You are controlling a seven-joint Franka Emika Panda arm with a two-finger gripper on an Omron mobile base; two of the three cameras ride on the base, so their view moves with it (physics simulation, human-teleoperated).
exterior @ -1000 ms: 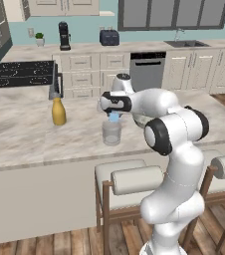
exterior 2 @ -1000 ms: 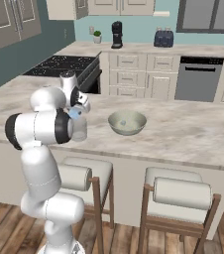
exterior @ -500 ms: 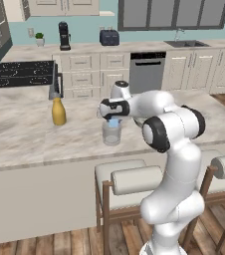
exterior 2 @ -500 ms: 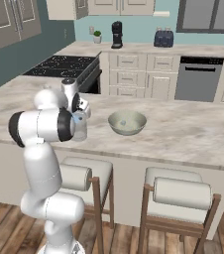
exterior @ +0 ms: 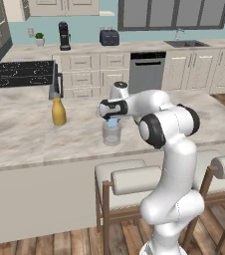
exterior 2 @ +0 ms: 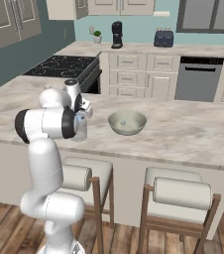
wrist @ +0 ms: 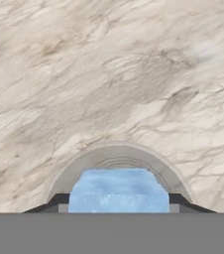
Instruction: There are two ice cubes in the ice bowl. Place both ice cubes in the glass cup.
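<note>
A small pale-blue translucent ice cube [wrist: 119, 191] is held clamped between the jaws of the white arm's two-finger gripper [exterior: 113, 119], poised directly above the short clear glass cup [exterior: 111, 132] so that it can be dropped inside. The wide grey-beige ice bowl [exterior 2: 127, 122] is left well apart on the marble counter [exterior: 20, 129].

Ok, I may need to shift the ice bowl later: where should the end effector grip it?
Pinch the ice bowl at its rim, coming straight down, one finger inside the wall, one outside. It sits upright, wide and shallow, probably too broad to span.
</note>
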